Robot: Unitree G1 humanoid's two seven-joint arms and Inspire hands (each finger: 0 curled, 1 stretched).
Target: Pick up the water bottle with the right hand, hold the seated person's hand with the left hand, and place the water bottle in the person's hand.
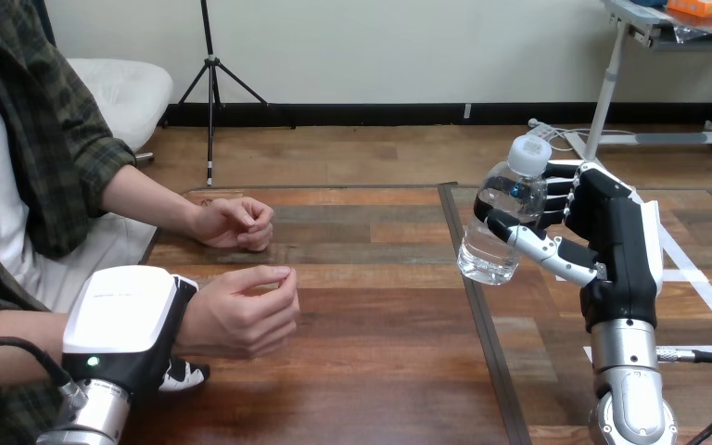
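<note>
While the right hand (612, 236) clasps the water bottle (493, 258), the left hand (128, 315) closes round the person's wrist.
Its fingers wrap behind the bottle and its thumb crosses the front; the bottle hangs tilted, cap uppermost, clear of the table (371, 362). Well left of the bottle and lower, the left hand's white back lies over the wrist of the person's nearer hand (246, 315), fingertips showing beneath. That hand is loosely curled; the person's farther hand (235, 222) rests level with the bottle.

Right hand (616, 236) holds water bottle (505, 218) above table (380, 315).
</note>
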